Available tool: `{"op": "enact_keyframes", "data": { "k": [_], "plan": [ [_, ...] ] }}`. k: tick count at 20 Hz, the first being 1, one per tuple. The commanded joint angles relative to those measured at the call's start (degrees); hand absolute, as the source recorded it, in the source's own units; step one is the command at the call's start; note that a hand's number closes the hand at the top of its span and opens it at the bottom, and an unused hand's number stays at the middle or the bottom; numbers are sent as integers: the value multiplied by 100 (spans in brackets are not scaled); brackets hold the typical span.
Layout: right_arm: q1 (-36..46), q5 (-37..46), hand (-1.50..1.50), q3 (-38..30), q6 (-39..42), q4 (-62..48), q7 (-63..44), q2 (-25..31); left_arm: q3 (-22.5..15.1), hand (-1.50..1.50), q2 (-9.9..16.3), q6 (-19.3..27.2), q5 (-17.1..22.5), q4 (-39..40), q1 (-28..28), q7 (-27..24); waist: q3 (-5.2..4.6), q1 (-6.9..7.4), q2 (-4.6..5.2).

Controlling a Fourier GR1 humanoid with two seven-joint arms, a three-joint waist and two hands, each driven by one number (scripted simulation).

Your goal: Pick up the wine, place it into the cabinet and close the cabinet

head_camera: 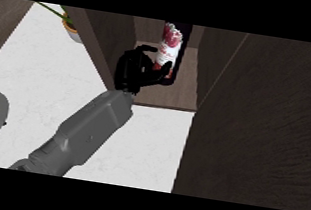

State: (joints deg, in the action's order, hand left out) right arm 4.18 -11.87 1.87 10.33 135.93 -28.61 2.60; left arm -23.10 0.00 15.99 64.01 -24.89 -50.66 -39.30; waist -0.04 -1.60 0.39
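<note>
Item: wine (171,48), upright inside the cabinet (167,96), on its shelf. I noted one robot hand (137,71) in the cabinet opening, fingers curled round the wine. Door (268,124) stood open right of the cabinet. Plant (69,26) left, on the counter (49,91).

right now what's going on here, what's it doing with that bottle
One hand is curled round a wine bottle and holds it upright inside the open cabinet, just over the shelf. The cabinet door stands open at the right. Which arm this is cannot be told; the other hand is out of view. A potted plant sits on the counter.
</note>
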Motion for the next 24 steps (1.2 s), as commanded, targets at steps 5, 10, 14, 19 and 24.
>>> {"op": "enact_keyframes", "data": {
  "k": [5,10,14,19,24],
  "plan": [
    [-27,-203,-150,-57,142,38,48,92,97,150,0,-195,132,996,-654,102,0,-145,52],
    [174,139,-150,182,43,-270,298,-107,24,150,0,-103,245,1120,-941,423,-3,-188,71],
    [153,-145,-150,48,205,-417,339,-12,-110,150,0,368,561,782,-989,399,1,-345,86],
    [229,240,-150,344,183,-671,600,-165,-274,150,0,107,641,887,-740,113,-1,-379,109],
    [174,145,-150,457,114,-274,304,-159,-490,150,0,172,845,798,-604,168,-5,-511,115]
  ]
}}
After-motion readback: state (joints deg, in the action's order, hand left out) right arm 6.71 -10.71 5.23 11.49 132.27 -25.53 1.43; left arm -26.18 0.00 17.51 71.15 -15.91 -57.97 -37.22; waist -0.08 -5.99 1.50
